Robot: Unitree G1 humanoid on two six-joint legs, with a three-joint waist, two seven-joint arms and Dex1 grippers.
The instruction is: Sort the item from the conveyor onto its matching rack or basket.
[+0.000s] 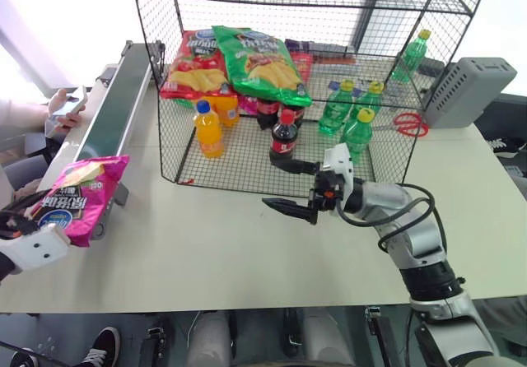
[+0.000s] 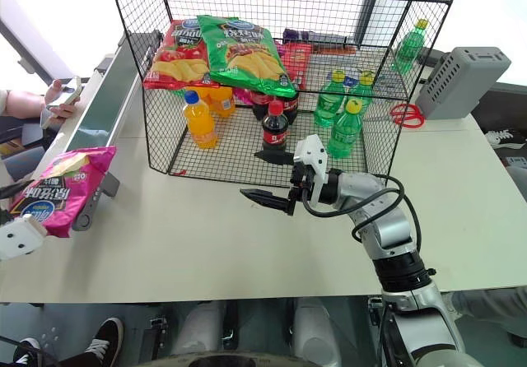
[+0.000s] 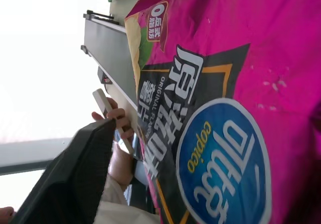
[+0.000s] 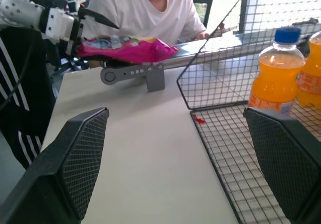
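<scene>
Two grippers: left gripper (image 4: 80, 25) closing around the magenta crisp bag (image 1: 78, 196) at the conveyor (image 1: 111, 116) end for lifting; right gripper (image 1: 288, 188) wide open, empty, before the wire rack (image 1: 272, 161).

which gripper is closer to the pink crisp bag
Left. The left gripper is at the pink crisp bag on the conveyor's end; the right gripper hangs open before the rack.

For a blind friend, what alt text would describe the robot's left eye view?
A glossy magenta-pink crisp bag sits at the near end of a dark-green conveyor belt, with the robot's left claw at it. The right claw hangs open before a black wire-grid rack holding crisp bags and bottles.
</scene>
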